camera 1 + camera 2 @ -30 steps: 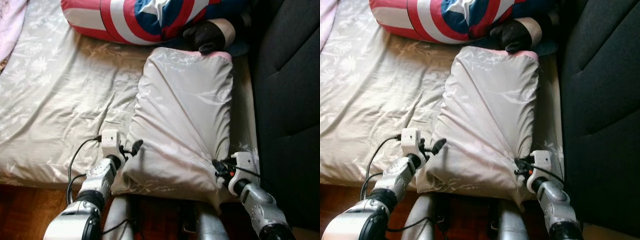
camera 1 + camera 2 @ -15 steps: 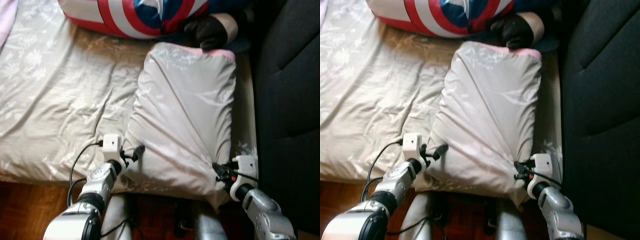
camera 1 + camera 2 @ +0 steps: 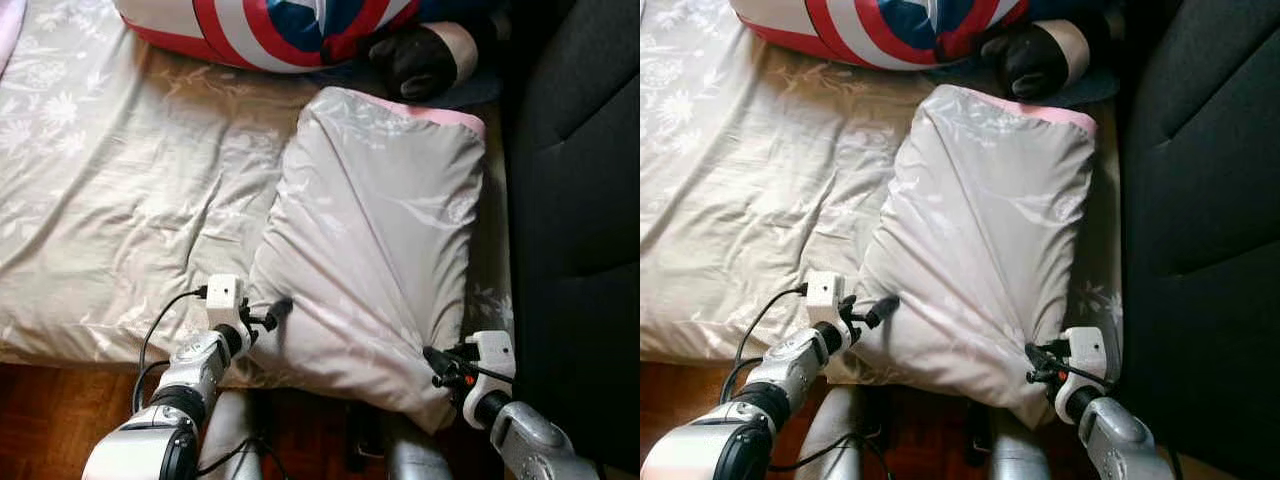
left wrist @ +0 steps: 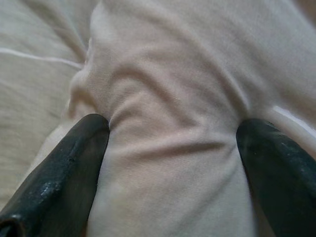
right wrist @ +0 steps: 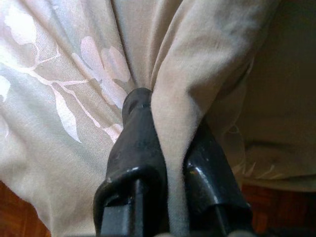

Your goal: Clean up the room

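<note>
A pale beige pillow with a faint floral print and a pink far edge lies on the bed, its near end over the bed's front edge. My right gripper is shut on a fold of the pillow's near right corner; the right wrist view has the cloth pinched between the black fingers. My left gripper is open at the pillow's near left side. In the left wrist view its two fingers press against the pillow with a bulge of cloth between them.
The bed carries a beige floral sheet. A red, white and blue striped cushion lies at its far side, with a black and tan soft object beside it. A dark headboard stands close on the right. Wooden floor lies below.
The camera has shifted, so the scene sits higher in the picture. Both grippers sit nearer to me, the left one lower and the right one higher, and the pillow's near end has come toward the bed's front edge.
</note>
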Available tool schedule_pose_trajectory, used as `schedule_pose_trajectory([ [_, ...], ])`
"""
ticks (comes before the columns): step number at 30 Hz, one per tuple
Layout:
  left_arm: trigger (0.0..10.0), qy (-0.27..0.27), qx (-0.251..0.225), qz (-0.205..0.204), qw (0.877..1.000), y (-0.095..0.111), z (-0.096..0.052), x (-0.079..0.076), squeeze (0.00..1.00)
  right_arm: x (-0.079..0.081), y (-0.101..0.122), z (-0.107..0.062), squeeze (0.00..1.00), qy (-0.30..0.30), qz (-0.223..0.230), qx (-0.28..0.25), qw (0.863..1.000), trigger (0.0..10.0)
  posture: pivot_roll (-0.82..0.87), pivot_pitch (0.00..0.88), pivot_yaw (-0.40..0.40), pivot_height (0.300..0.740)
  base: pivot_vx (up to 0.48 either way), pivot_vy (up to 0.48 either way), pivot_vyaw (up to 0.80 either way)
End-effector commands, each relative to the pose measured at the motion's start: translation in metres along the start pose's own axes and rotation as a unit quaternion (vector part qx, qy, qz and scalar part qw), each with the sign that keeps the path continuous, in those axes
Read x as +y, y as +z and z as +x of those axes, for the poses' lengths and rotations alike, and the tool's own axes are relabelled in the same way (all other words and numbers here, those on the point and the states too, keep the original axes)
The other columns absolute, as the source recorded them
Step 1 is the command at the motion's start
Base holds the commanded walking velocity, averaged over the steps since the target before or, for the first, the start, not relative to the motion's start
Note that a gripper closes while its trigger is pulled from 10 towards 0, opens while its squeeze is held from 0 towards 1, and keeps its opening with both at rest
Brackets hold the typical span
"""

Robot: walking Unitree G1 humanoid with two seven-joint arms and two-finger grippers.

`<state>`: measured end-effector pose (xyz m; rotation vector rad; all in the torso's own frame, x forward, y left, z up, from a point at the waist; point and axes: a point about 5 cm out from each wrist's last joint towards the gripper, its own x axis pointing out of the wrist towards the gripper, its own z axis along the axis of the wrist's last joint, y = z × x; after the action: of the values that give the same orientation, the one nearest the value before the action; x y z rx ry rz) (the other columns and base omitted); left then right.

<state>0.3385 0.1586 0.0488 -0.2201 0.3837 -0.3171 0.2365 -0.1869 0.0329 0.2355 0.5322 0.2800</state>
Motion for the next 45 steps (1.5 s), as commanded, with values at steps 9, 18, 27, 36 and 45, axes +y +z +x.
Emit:
schedule_pose_trajectory([
  [9, 0.0, -0.032, 0.097, 0.000, 0.995, -0.043, -0.006, -0.011, 0.00, 0.002, -0.040, -0.015, 0.00, -0.007, 0.031, 0.084, 0.996, 0.0, -0.21, 0.529, -0.151, 0.663, 0.000, 0.000, 0.00],
  [18, 0.0, -0.048, 0.113, 0.017, 0.992, -0.047, -0.007, -0.013, 0.00, 0.003, -0.041, -0.015, 0.00, -0.007, 0.034, 0.090, 0.995, 0.0, -0.21, 0.532, -0.151, 0.663, 0.000, 0.000, 0.00],
  [27, 0.0, -0.058, 0.114, 0.015, 0.992, -0.048, -0.007, -0.016, 0.00, 0.010, -0.045, -0.010, 0.00, -0.004, 0.040, 0.092, 0.995, 0.0, -0.18, 0.533, -0.132, 0.663, 0.000, 0.000, 0.00],
  [36, 0.0, -0.068, 0.115, 0.014, 0.991, -0.051, -0.007, -0.020, 0.00, 0.010, -0.046, -0.005, 0.00, -0.009, 0.045, 0.087, 0.995, 0.0, -0.17, 0.506, -0.111, 0.663, 0.000, 0.000, 0.00],
  [45, 0.0, -0.057, 0.082, -0.023, 0.995, -0.050, -0.007, -0.020, 0.00, 0.011, -0.046, 0.009, 0.00, -0.013, 0.048, 0.079, 0.996, 0.0, -0.13, 0.454, -0.082, 0.663, 0.000, 0.000, 0.00],
])
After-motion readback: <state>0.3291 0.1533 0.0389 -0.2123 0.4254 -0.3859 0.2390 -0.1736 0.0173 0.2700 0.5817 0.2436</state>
